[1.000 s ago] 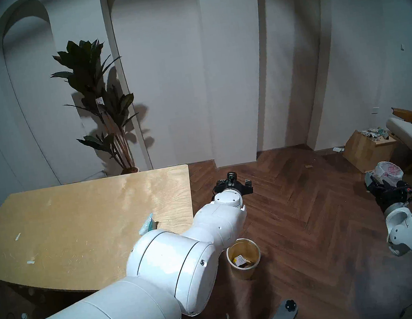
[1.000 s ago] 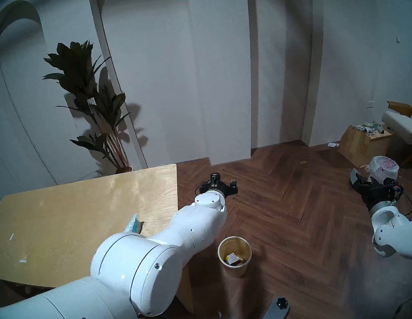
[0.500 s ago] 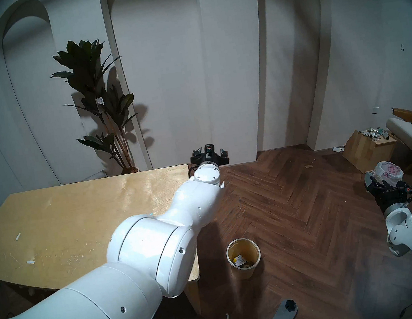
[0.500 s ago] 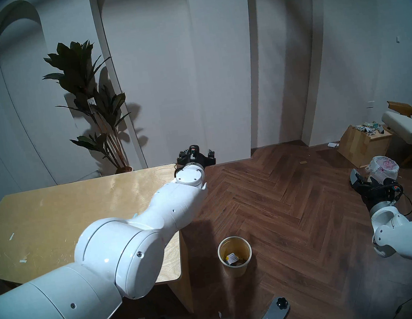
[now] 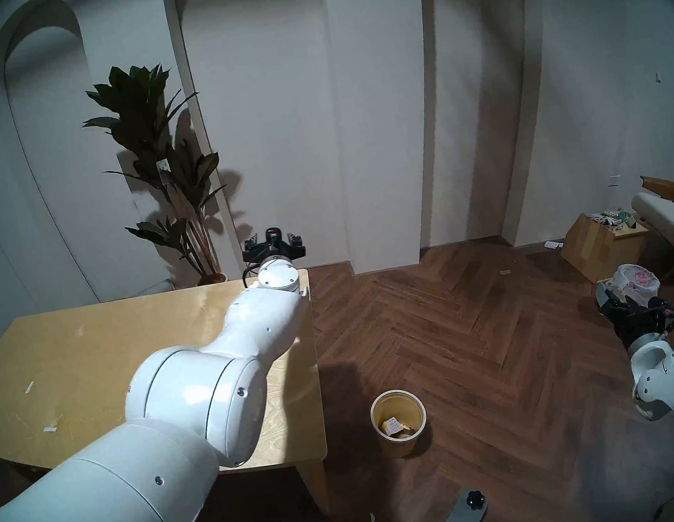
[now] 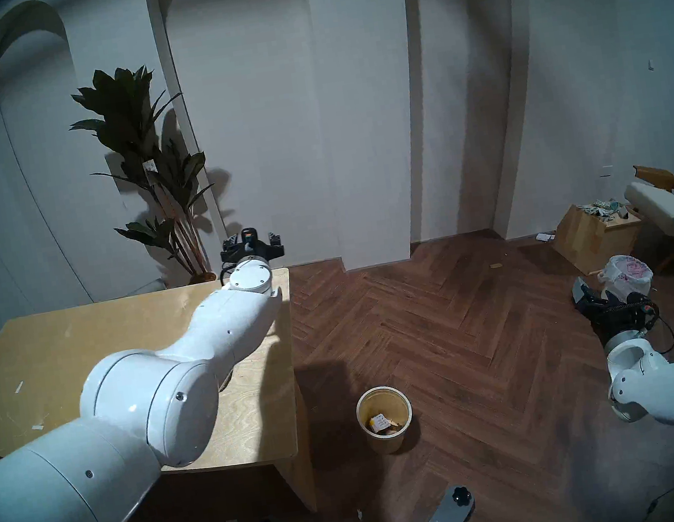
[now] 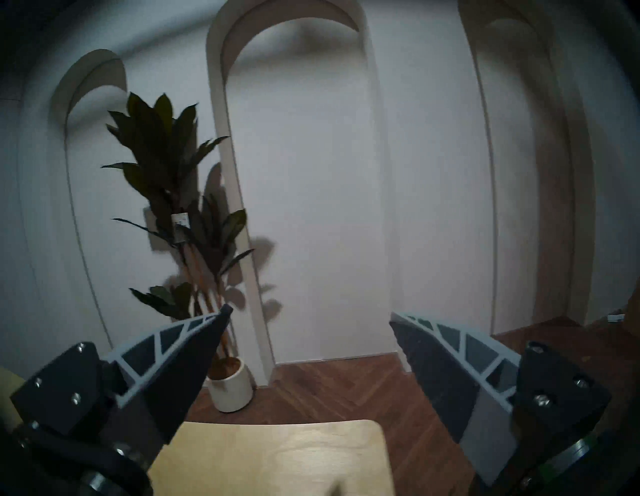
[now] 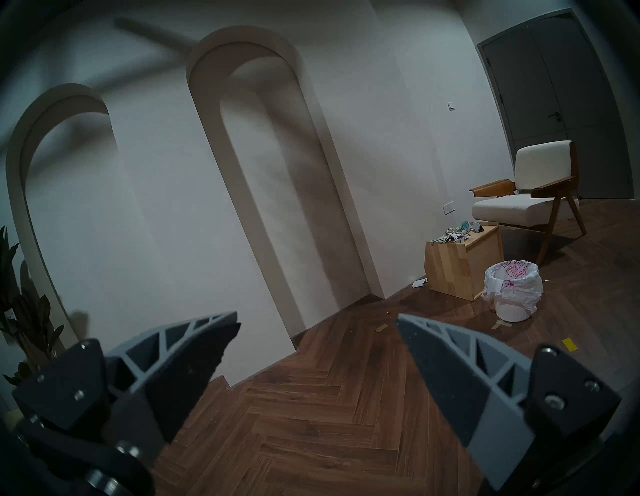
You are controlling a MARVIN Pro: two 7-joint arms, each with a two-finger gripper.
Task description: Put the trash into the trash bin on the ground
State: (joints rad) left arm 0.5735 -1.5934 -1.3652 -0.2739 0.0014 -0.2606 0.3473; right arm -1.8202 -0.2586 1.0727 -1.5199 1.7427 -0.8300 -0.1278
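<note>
Head view shows the small round cream-yellow bin (image 5: 399, 421) on the floor holding what looks like two packages, while the left pincer (image 5: 272, 241), spread wide and empty, hangs over the light-wood surface (image 5: 81, 354), any remaining trash hidden.

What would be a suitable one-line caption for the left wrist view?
Open, empty left tool pointing over the wooden table's far corner toward a potted plant and arched white wall niches.
</note>
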